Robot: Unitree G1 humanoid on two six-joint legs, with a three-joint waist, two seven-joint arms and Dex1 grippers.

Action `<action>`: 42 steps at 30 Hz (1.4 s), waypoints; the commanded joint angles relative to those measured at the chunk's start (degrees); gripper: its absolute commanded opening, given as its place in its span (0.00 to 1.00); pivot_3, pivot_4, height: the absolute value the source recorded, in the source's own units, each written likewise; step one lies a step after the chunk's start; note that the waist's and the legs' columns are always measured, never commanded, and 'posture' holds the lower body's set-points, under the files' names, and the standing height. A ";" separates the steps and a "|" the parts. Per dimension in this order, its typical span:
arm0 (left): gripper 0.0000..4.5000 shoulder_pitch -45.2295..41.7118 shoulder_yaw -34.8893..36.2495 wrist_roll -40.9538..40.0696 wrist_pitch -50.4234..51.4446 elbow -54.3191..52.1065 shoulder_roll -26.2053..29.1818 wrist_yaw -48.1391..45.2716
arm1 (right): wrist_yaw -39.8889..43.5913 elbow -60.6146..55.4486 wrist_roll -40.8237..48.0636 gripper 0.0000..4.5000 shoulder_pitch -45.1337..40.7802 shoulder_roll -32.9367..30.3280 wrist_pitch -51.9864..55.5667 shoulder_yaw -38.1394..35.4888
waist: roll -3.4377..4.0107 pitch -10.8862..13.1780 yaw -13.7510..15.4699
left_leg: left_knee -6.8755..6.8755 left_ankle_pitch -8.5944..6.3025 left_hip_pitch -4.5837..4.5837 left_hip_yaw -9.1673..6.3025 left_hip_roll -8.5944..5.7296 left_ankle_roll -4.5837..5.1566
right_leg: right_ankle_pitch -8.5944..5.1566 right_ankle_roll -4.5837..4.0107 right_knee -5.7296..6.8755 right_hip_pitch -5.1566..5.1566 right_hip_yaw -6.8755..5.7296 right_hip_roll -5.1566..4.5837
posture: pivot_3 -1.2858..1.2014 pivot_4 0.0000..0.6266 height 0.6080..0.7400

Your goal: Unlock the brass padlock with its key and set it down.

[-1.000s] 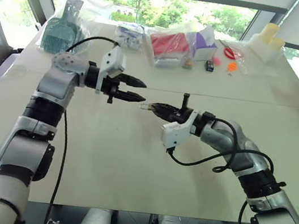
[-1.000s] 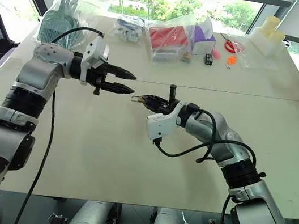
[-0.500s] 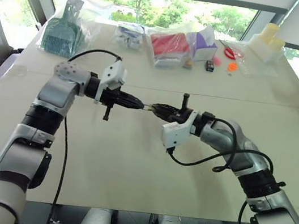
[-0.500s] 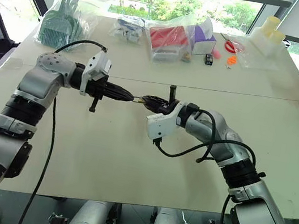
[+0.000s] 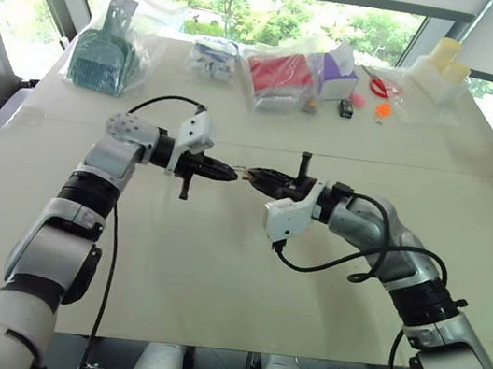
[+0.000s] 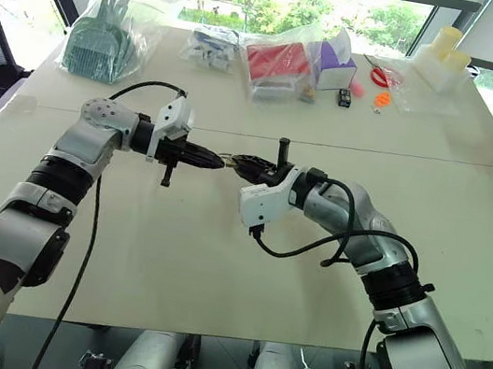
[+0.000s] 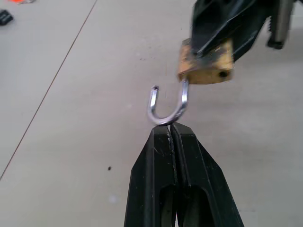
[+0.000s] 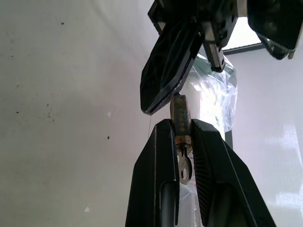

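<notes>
Already unlocked: brass padlock [image 7: 206, 64] clamped in right gripper [image 5: 259, 179], key [image 8: 183, 166] inserted between its fingers; shackle [image 7: 166, 104] sprung, free at the tips of the shut, empty left gripper [image 7: 171, 128]. Outstanding: setting down.

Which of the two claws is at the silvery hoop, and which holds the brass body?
The left gripper is at the shackle, shut on nothing; the right gripper clamps the brass padlock body.

I can read no text, label, brand or number anywhere: not on the brass padlock [image 7: 206, 62], nor on the bagged goods [image 5: 282, 75] at the far side of my bench [image 5: 214, 264].
</notes>
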 commanded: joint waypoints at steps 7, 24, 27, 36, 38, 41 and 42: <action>0.01 -1.21 2.47 -0.24 -2.67 0.86 1.24 1.22 | 0.78 -2.06 1.64 0.00 0.64 -0.06 -0.14 -1.05 | 0.00 0.00 0.04 | 0.00 0.00 0.00 0.00 0.00 0.00 | 0.00 0.00 0.00 0.00 0.00 0.00 | 0.52 0.24 1.00; 0.01 12.21 6.62 -4.73 9.17 -23.43 6.76 6.89 | -4.25 19.02 -3.41 0.00 -2.12 1.44 -7.51 3.02 | 0.01 0.00 -0.27 | -0.01 0.02 0.05 0.00 0.04 -0.04 | 0.00 0.00 0.02 0.02 0.04 -0.01 | 0.52 0.24 1.00; 0.00 14.45 6.65 -5.82 11.92 -27.68 7.20 7.65 | -2.62 17.58 -2.18 0.22 -1.48 1.35 -7.22 2.92 | 0.01 0.00 -0.28 | -0.01 0.02 0.07 -0.01 0.06 -0.04 | 0.00 0.00 0.03 0.02 0.06 0.00 | 0.52 0.24 1.00; 0.00 16.78 6.03 -7.26 16.18 -32.79 8.56 8.05 | 9.88 7.02 7.64 0.99 3.63 -3.40 1.04 -0.33 | 0.01 0.00 0.24 | -0.02 -0.07 0.33 -0.15 0.09 0.11 | 0.00 0.00 -0.04 0.29 0.07 -0.01 | 0.52 0.24 1.00; 0.00 17.13 5.73 -7.40 16.59 -33.70 9.07 7.58 | 13.90 3.42 12.36 0.99 4.82 -4.33 6.44 -2.26 | 0.01 0.00 0.22 | -0.04 -0.14 0.42 -0.20 0.12 0.22 | -0.01 0.00 -0.06 0.39 0.06 -0.01 | 0.52 0.24 1.00; 0.00 17.66 5.37 -7.88 17.74 -34.84 10.15 6.73 | 21.19 -3.40 20.45 0.99 6.86 -6.31 18.96 -5.54 | 0.02 0.01 0.20 | -0.04 -0.14 0.45 -0.19 0.15 0.24 | 0.00 -0.01 -0.06 0.41 0.07 -0.01 | 0.52 0.24 1.00; 0.00 17.88 5.38 -7.98 17.79 -35.11 10.48 6.53 | 23.13 -6.29 23.67 0.99 7.58 -6.63 24.68 -6.81 | 0.02 0.01 0.21 | -0.04 -0.14 0.46 -0.19 0.15 0.24 | 0.00 -0.01 -0.05 0.41 0.07 -0.01 | 0.52 0.24 1.00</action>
